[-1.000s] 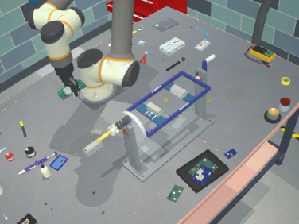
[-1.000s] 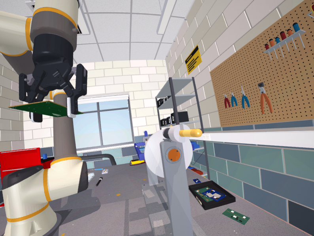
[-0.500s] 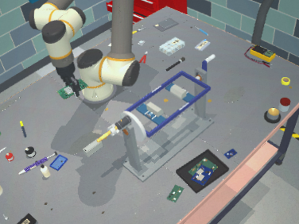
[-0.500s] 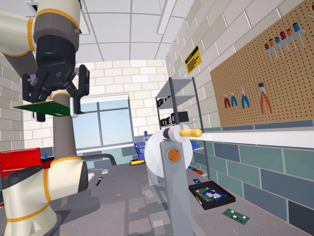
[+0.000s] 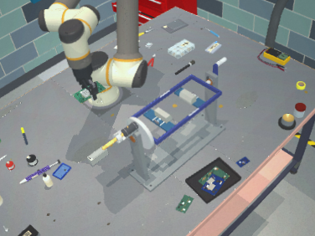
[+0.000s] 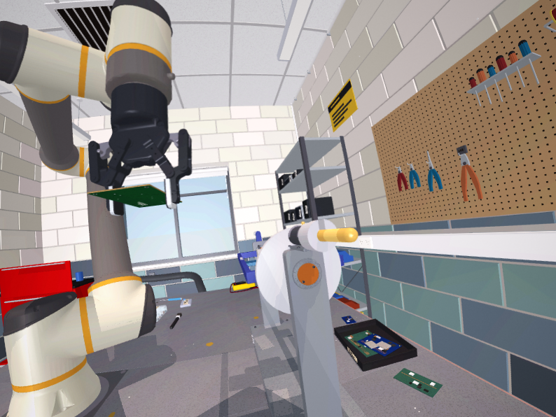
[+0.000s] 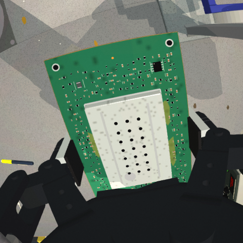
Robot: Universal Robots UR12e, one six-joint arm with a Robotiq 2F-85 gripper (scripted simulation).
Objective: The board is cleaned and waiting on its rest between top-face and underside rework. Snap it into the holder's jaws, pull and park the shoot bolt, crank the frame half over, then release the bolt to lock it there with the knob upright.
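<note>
A green circuit board (image 7: pixel 129 119) with a white perforated shield sits flat between my fingers, high above the bench (image 6: pixel 132 195) (image 5: pixel 86 93). It is level, by the arm's base, left of the holder. The holder's blue frame (image 5: pixel 180 106) lies flat between two grey posts on a base plate. A white disc (image 6: pixel 294 274) caps its near post, with a yellow-handled shoot bolt (image 6: pixel 337 234) sticking out. A crank handle (image 5: pixel 218 63) stands at the frame's far end. My gripper (image 6: pixel 140 197) (image 7: pixel 134 147) is closed on the board's two long edges.
Behind the holder lie a white parts box (image 5: pixel 181 48), a black pen (image 5: pixel 184 67) and a yellow meter (image 5: pixel 276 56). A black tray with boards (image 5: pixel 213 179) and a loose green board (image 5: pixel 184 203) lie near the front edge. Markers and small bottles (image 5: pixel 40 170) lie at left.
</note>
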